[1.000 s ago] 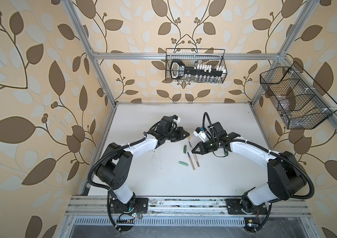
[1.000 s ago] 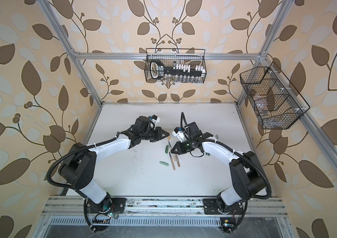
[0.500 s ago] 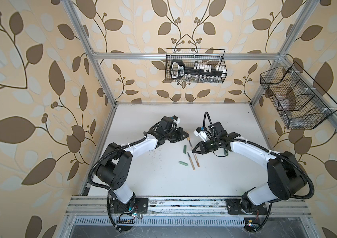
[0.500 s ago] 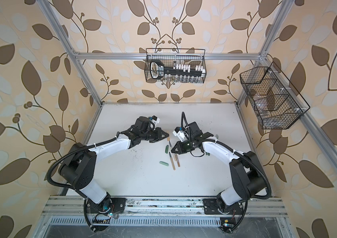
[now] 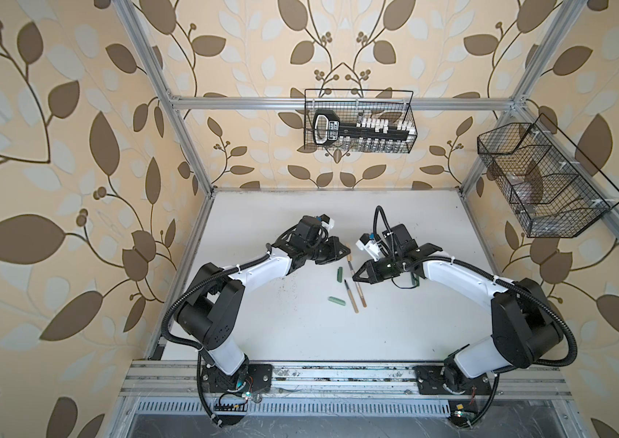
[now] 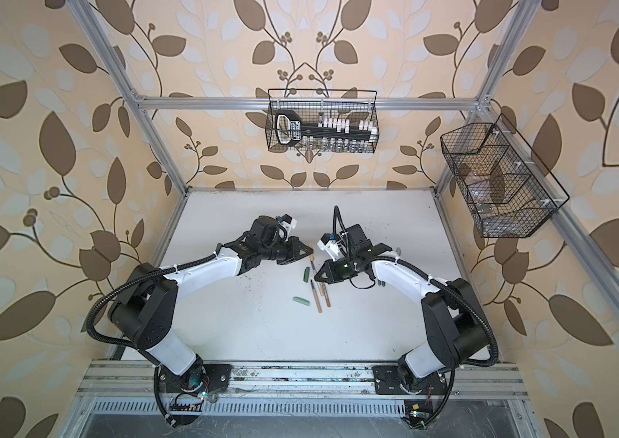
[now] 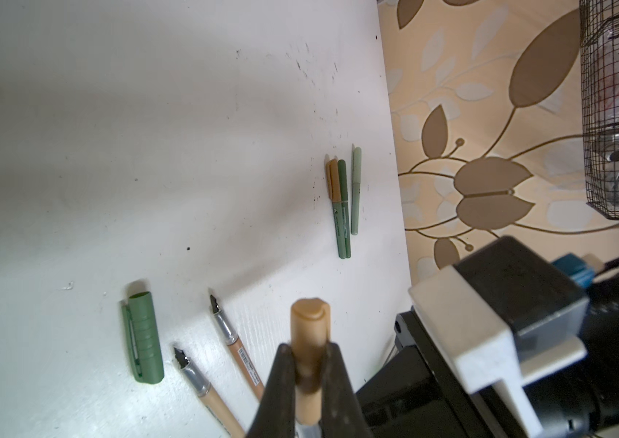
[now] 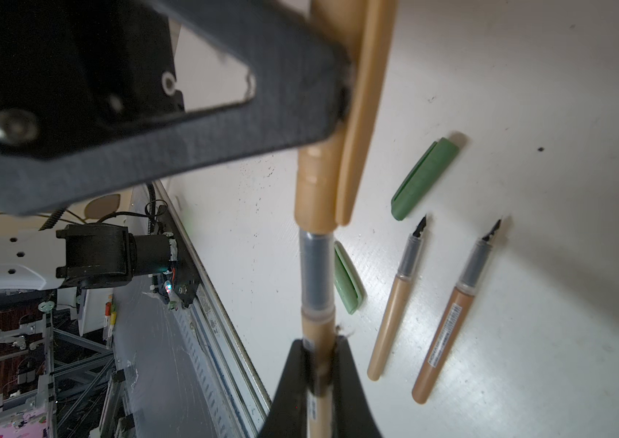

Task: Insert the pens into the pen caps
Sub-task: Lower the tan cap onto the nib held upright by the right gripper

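Note:
My left gripper point(image 7: 309, 364) is shut on a tan pen cap point(image 7: 309, 330), seen in both top views at the table's middle point(image 5: 348, 259). My right gripper point(image 8: 319, 360) is shut on a tan pen point(image 8: 317, 273) by its barrel. The pen's tip sits inside the cap's point(image 8: 323, 182) mouth, with the grey grip section still showing. On the table beside them lie two uncapped tan pens point(image 8: 395, 303) point(image 8: 448, 322), a dark green cap point(image 8: 423, 176) and a pale green cap point(image 8: 347, 280).
Three capped pens point(image 7: 343, 208) lie side by side near the table's right edge. A wire basket point(image 5: 359, 125) hangs on the back wall and another wire basket point(image 5: 542, 182) on the right wall. Dark specks mark the white table point(image 5: 300, 333).

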You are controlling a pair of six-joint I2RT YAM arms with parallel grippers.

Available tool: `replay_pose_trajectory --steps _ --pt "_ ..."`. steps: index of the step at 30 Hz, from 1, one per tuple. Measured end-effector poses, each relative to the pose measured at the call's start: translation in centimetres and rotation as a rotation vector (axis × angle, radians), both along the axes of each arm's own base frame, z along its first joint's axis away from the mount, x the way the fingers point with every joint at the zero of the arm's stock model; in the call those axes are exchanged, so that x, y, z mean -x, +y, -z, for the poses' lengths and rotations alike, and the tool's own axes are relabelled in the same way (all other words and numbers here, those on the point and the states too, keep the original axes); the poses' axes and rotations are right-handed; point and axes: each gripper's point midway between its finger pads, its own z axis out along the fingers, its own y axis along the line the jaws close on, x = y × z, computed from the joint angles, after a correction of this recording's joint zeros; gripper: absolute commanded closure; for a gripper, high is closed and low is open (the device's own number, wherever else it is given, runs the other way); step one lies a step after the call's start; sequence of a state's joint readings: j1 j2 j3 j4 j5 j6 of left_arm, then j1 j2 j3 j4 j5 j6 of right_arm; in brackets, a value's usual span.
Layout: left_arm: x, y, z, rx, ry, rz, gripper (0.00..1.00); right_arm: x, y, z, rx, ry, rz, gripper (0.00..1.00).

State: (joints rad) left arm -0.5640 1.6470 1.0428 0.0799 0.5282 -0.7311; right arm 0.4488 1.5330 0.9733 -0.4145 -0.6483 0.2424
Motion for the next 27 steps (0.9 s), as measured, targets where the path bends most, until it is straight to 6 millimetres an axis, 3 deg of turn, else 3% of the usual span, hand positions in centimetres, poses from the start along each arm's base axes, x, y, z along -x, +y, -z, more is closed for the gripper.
replay_pose_trajectory --steps 12,18,27 --pt "-0.1 -0.3 -0.4 0.009 -0.02 0.003 1.0 -0.6 -0.7 -0.2 -0.003 0.008 0.036 0.96" --pt "1.3 -1.3 -0.1 0.002 -0.012 0.056 1.0 -1.4 -1.0 -1.0 -0.022 -0.021 0.059 0.96" --pt "1.4 -1.8 -0.2 -0.023 -0.023 0.088 1.0 -1.4 -1.1 -0.9 -0.02 -0.016 0.064 0.96"
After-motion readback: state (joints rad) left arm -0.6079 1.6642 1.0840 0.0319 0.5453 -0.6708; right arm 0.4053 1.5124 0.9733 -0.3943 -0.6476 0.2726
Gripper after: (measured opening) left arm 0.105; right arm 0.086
